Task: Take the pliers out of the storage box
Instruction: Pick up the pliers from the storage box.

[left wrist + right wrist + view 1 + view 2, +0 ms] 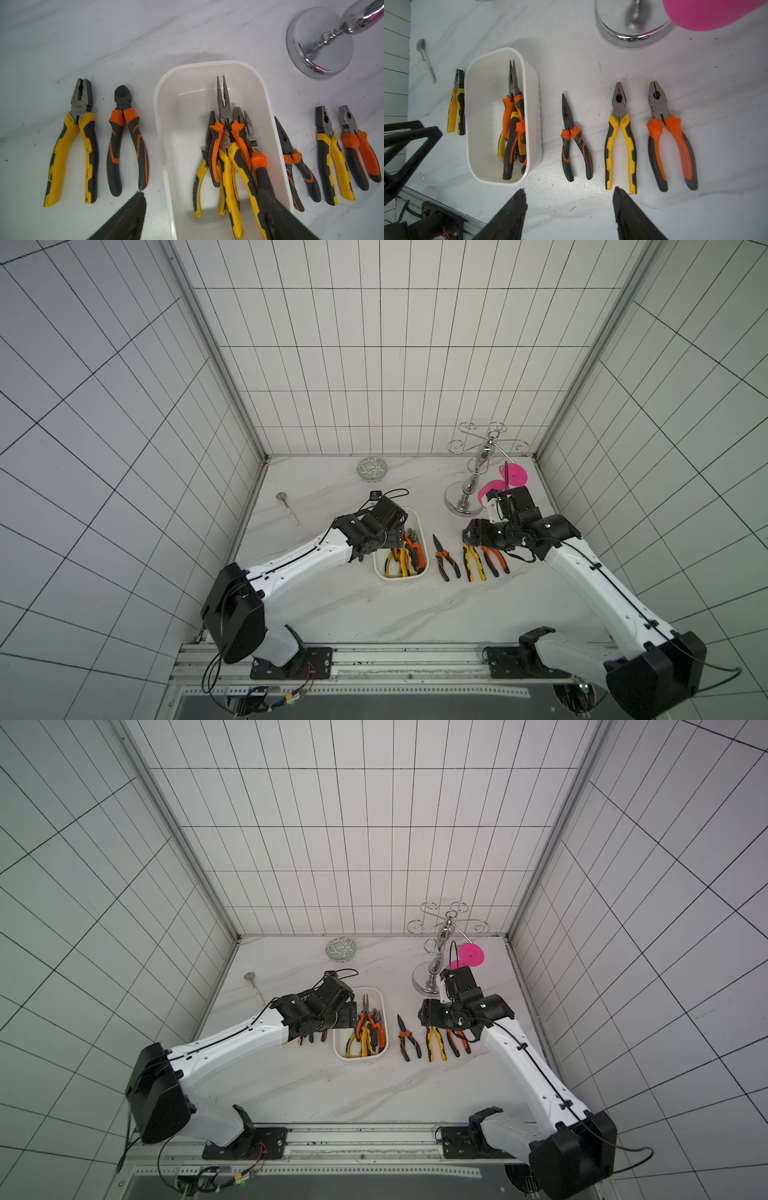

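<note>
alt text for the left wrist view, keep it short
A white storage box holds a heap of pliers with yellow or orange handles. Two more pairs lie on the marble table on one side of it, three pairs on the other. The open left gripper hangs above, empty; a chrome stand base sits nearby.

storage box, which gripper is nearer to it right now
Left. The left gripper hangs over the storage box, one finger above its inside, one outside. The right gripper is off to the side, by the laid-out pliers on the table.
</note>
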Motion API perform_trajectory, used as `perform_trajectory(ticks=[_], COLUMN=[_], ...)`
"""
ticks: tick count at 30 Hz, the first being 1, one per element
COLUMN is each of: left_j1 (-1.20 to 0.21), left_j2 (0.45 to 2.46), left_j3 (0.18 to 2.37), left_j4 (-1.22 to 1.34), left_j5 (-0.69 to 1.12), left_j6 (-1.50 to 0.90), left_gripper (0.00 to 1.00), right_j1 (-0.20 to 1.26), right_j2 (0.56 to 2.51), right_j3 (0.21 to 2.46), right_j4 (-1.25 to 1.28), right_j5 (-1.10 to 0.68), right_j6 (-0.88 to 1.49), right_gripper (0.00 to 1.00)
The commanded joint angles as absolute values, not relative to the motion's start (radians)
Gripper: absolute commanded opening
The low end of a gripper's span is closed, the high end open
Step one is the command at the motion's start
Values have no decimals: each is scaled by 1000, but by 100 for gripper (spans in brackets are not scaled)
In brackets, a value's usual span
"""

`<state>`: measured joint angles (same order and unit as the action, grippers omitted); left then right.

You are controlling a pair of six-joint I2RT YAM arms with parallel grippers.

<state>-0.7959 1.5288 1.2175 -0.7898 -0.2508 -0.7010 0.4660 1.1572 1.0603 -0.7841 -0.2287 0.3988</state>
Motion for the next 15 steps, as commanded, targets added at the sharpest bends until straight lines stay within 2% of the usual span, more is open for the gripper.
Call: perform_trajectory(ticks=[1,7,15], left_j1=[-796,-793,-788], left_j2=[1632,1793,1911], left_j3=[1317,1413,1440], left_j4=[-902,-914,-891], left_j5=[-187,-169,-112], left_j6=[-726,-678,-658], left_gripper=[75,55,48], right_j1=[486,491,491], right_j2=[1143,1117,1089], right_j3=[1006,965,946], right_j4=[-684,-627,-622], right_j5=[-307,-342,-318], right_j6=[393,391,376], right_gripper=[71,73,75])
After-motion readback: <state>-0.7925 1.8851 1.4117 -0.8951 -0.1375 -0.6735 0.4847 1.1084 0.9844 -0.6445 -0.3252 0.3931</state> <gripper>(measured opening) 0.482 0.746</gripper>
